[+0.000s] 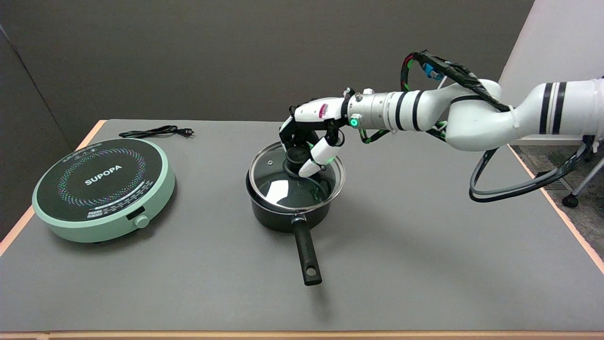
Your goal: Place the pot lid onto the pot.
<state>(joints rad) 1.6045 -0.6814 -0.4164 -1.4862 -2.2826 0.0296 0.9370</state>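
A lab test bench: bare grey table (401,264), plain dark backdrop (188,56), office-chair caster (570,200).

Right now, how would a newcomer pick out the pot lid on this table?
Start at the grey table; near its middle stands a black pot, long handle pointing toward the camera. On it sits the pot lid, whose black knob the right hand holds. It is the only clear glass disc with a metal rim.

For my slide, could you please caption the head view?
Robot hand grips the glass lid's knob, lid tilted over the black pot.
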